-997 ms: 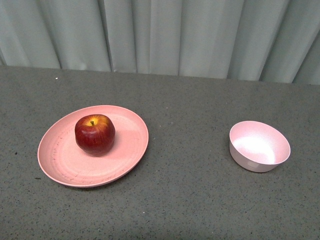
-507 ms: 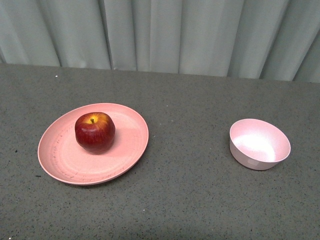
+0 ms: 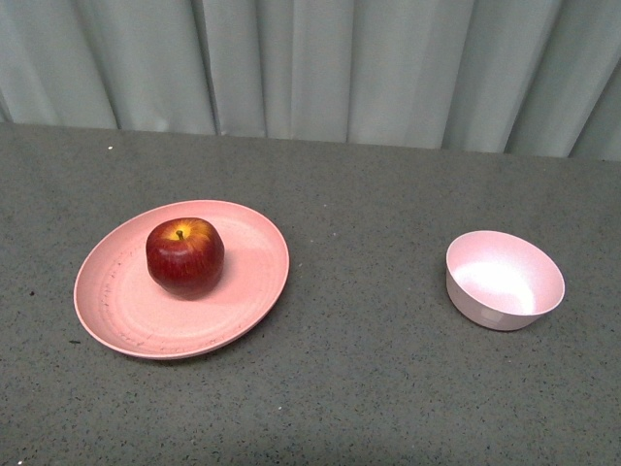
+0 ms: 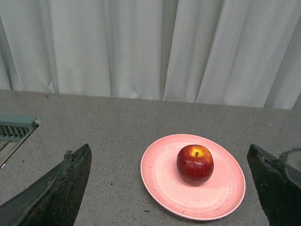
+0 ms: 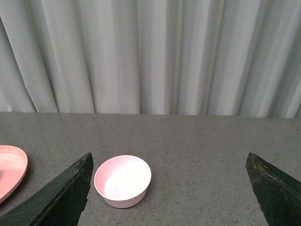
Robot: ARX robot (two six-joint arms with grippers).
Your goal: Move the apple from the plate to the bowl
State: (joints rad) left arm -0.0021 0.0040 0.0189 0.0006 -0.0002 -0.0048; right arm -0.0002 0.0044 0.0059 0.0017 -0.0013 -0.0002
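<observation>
Left fingers (image 4: 70, 181) are standing wide apart with no grip on anything, so I am logging the left gripper (image 4: 168, 147) as spread. The apple (image 4: 195, 164) is sitting ahead of these fingers, inside the span between them. It is lying nearer to one finger than to the other and well clear of both tips. It is resting stem up on the plate (image 4: 160, 181), slightly off the plate's middle on the far side from the fingers. The plate is lying flat on the grey speckled table (image 3: 369, 388). A pale green slatted part (image 4: 14, 127) is showing outside the finger farther from the apple (I am not able to identify it).

Right fingers (image 5: 70, 190) are likewise standing wide apart and holding nothing. I am logging the right gripper (image 5: 169, 154) as spread too. The bowl (image 5: 127, 200) is standing upright ahead of these fingers, close beside one fingertip rather than midway across the span, and it is not touching that finger. Its inside is reading glossy and whitish. A sliver of the plate's rim is showing beyond that same finger.

From the front view I am seeing plate and bowl lying well apart on the table, with a pale pleated curtain (image 3: 320, 68) hanging behind them.
</observation>
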